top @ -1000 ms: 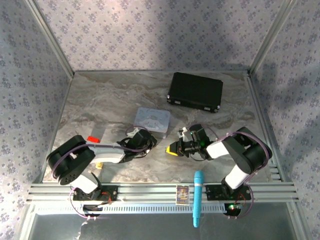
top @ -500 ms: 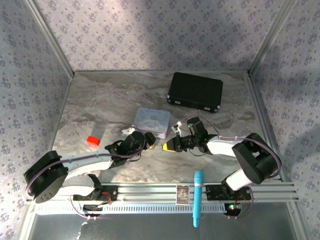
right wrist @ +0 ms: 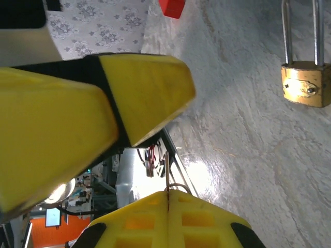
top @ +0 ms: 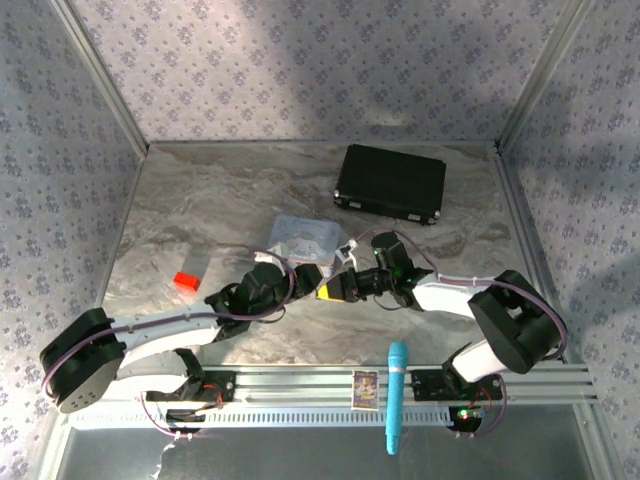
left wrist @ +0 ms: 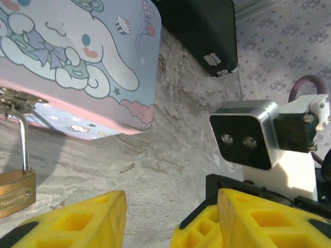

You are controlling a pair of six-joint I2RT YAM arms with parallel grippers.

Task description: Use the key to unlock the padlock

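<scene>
Left tool (top: 300,273) raised towards key, grey marbled tabletop (top: 220,200), floral-papered walls (top: 300,60)

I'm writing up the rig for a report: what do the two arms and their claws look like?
The left arm and right arm have black joints, white link shells and purple cables looping alongside. The left claw and right claw have chunky yellow fingers on black bases.

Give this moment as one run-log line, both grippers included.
left gripper: open, near padlock | right gripper: shut on key | padlock: shackle closed, hooked on tin | key: not yet inserted
</scene>
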